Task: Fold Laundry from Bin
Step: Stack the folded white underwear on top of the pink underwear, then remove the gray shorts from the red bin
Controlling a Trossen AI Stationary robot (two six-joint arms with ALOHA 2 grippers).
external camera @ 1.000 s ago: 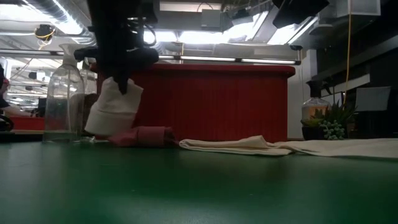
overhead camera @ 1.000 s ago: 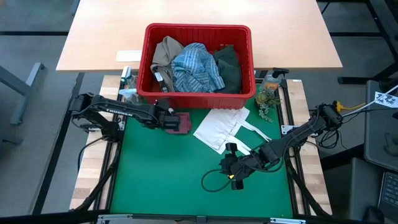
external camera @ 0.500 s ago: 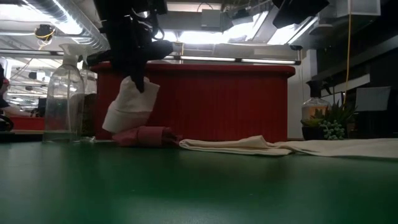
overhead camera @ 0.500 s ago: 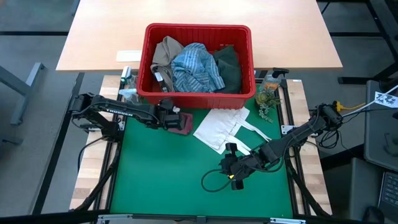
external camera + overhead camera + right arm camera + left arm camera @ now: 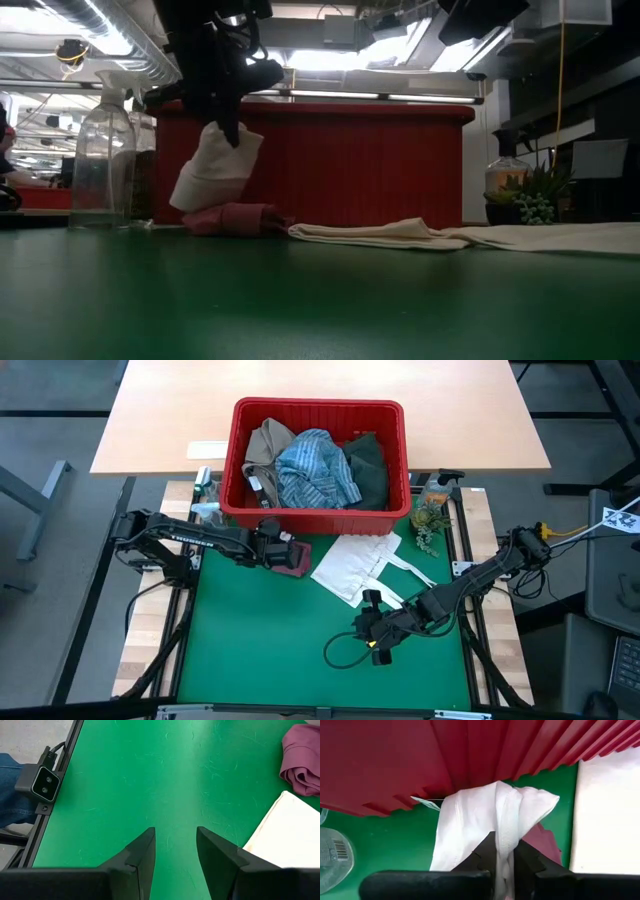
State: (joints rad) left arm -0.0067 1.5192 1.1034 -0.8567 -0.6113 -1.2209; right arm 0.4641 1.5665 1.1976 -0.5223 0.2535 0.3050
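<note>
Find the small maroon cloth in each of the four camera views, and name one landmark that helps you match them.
High view: the small maroon cloth lies left of centre, just below the red bin.
Low view: left of centre, on the mat before the bin's wall.
Left wrist view: partly hidden behind the small white cloth, showing at.
Right wrist view: upper right corner.
Shared landmark: the flat white tote bag beside it.
</note>
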